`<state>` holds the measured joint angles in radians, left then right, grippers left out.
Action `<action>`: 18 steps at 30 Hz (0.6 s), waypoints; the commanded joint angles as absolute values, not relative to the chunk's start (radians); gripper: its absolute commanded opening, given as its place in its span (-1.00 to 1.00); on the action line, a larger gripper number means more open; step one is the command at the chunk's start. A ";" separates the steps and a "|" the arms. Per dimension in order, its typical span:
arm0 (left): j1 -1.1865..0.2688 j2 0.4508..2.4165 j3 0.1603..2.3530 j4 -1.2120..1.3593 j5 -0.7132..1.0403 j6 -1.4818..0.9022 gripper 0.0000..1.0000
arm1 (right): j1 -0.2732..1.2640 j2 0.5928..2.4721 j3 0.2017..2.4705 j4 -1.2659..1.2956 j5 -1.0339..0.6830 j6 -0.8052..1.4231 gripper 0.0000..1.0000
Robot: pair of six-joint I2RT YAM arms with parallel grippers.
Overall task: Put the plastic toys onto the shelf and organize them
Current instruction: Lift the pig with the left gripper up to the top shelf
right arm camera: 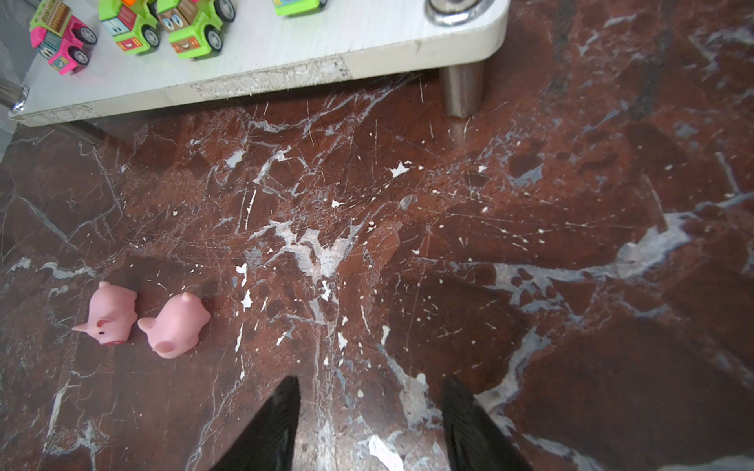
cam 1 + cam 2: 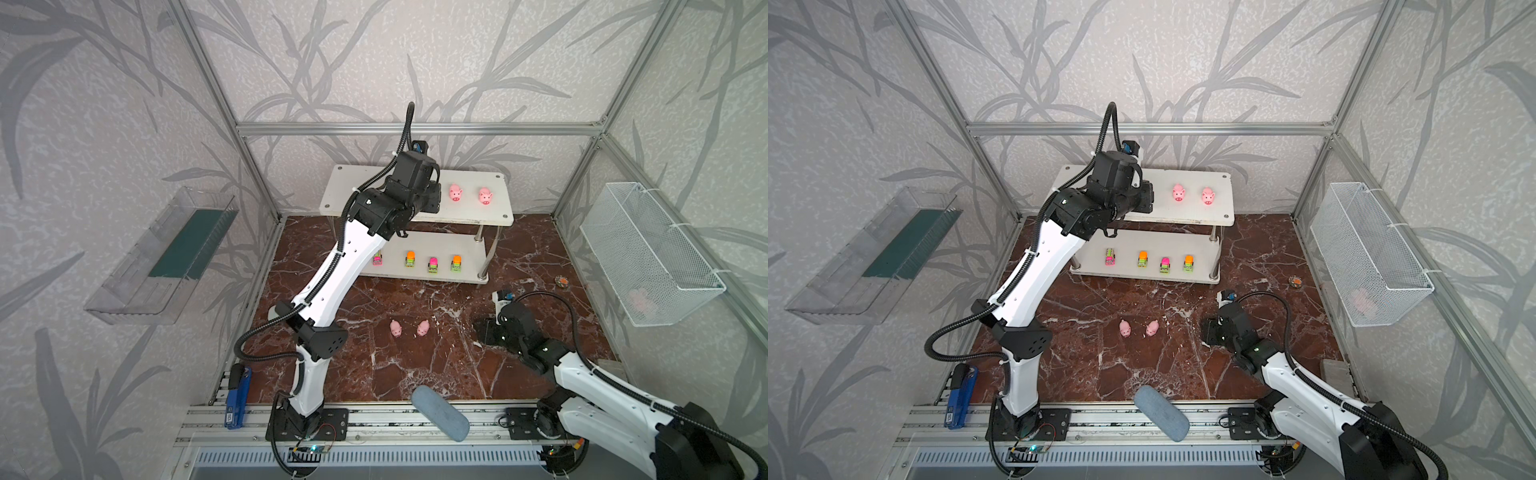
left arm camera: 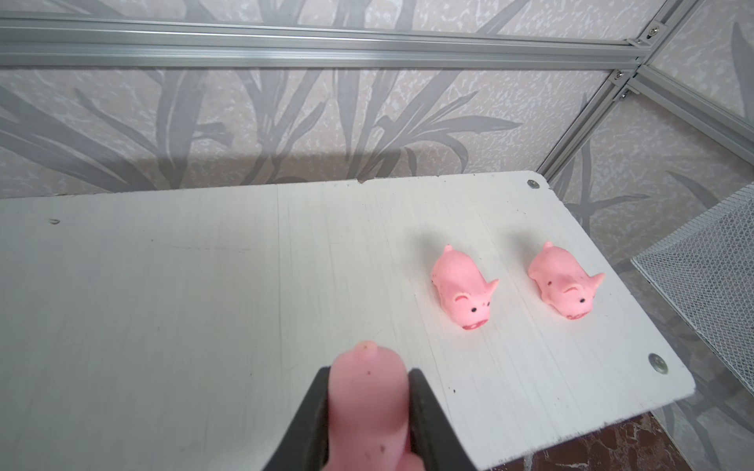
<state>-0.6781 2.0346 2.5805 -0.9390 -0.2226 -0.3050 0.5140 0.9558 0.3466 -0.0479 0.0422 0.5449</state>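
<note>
My left gripper (image 3: 369, 379) is shut on a pink pig (image 3: 367, 403), held just above the top board of the white shelf (image 2: 365, 183). To its right on that board stand two pigs (image 3: 463, 285) (image 3: 565, 283), snouts facing the front. Several green trucks (image 2: 410, 259) line the lower board. Two more pigs (image 2: 395, 328) (image 2: 423, 328) lie side by side on the brown marble table. My right gripper (image 1: 369, 391) hovers open and empty over bare marble to the right of those pigs (image 1: 112, 314). In both top views the left wrist hides its fingers.
A clear tray (image 2: 162, 257) hangs on the left wall. A white wire basket (image 2: 648, 253) on the right wall holds something pink. A blue-grey oval pad (image 2: 440, 411) lies across the front rail. A small round object (image 2: 563, 281) sits near the right wall.
</note>
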 commanded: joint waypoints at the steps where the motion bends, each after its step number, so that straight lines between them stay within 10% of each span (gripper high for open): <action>1: -0.654 2.059 2.619 -0.985 -0.209 -0.289 -0.43 | 0.508 0.964 0.362 -0.020 0.032 0.531 0.13; 18: -0.617 2.113 2.617 -0.925 -0.169 -0.304 -0.42 | 0.475 1.021 0.358 0.030 -0.002 0.531 0.13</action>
